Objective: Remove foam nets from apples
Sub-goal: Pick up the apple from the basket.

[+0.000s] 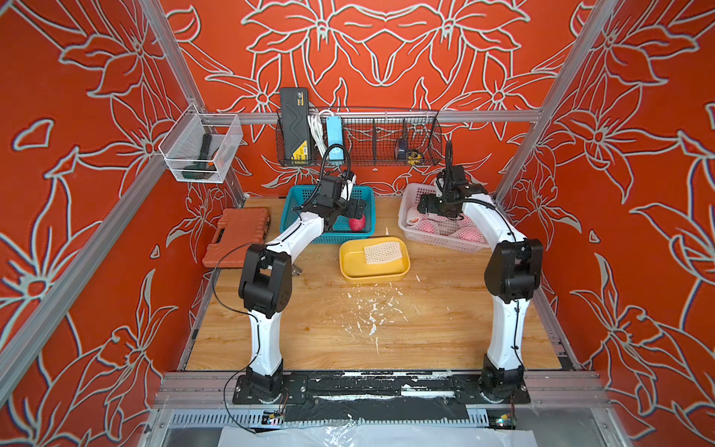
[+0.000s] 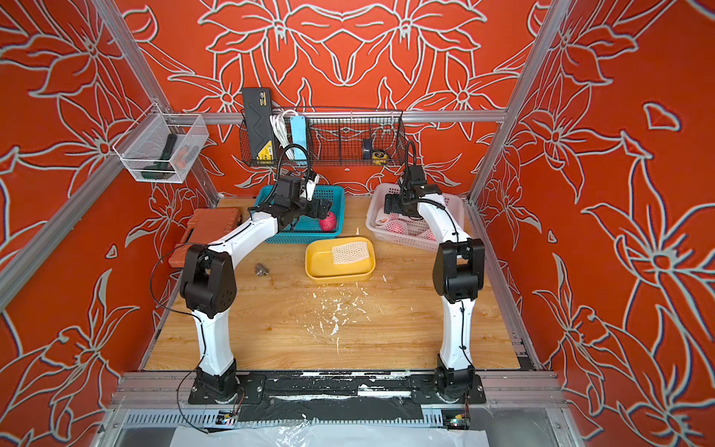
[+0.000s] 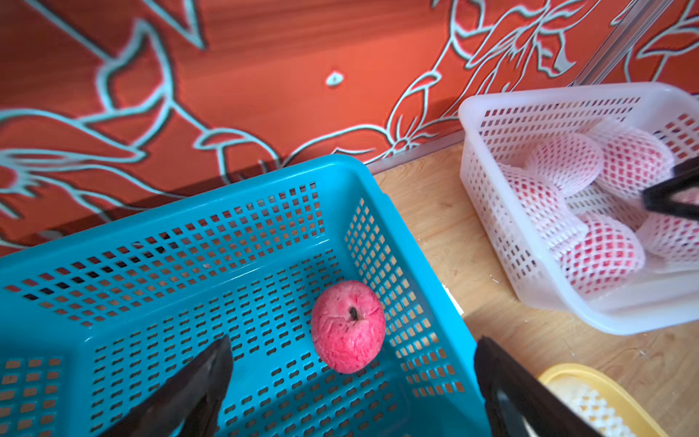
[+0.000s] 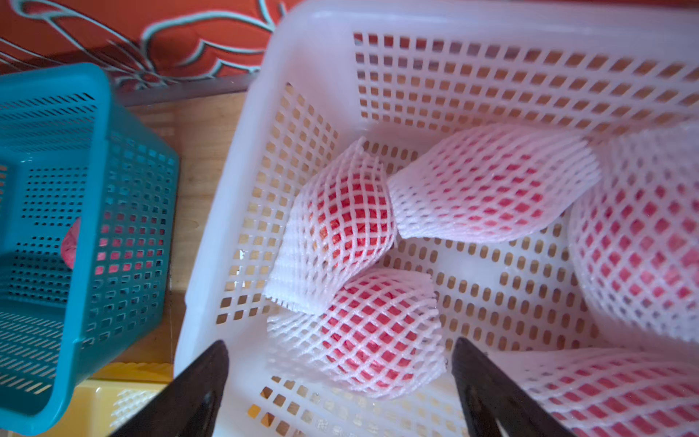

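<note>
Blue basket (image 1: 294, 193), back left of the wooden table (image 1: 309, 340): holds one bare apple (image 3: 348, 327), stem pit upward, in the corner nearest the yellow tray (image 1: 373, 273). Its wrinkled skin shows only in the left wrist view. Left gripper (image 3: 353, 339): jaws spread wide above that apple, holding nothing and clear of it. White basket (image 4: 234, 189), back right: five netted apples (image 4: 378, 333) counted in the right wrist view, red skin showing through the diamond mesh. In both top views the right arm covers most of them. Right gripper (image 4: 340, 342): jaws wide and empty, poised over the nearest netted apple; contact cannot be told. Yellow tray, just in front of the gap between the baskets: one loose foam net (image 1: 383, 251), lying flat. Foam crumbs (image 1: 371, 313): scattered mid-table, seen from above only. Orange case (image 1: 236, 240): left of the blue basket. Small grey-brown lump (image 2: 263, 269): plain in a top view beside the left arm; neither wrist view shows it.
</note>
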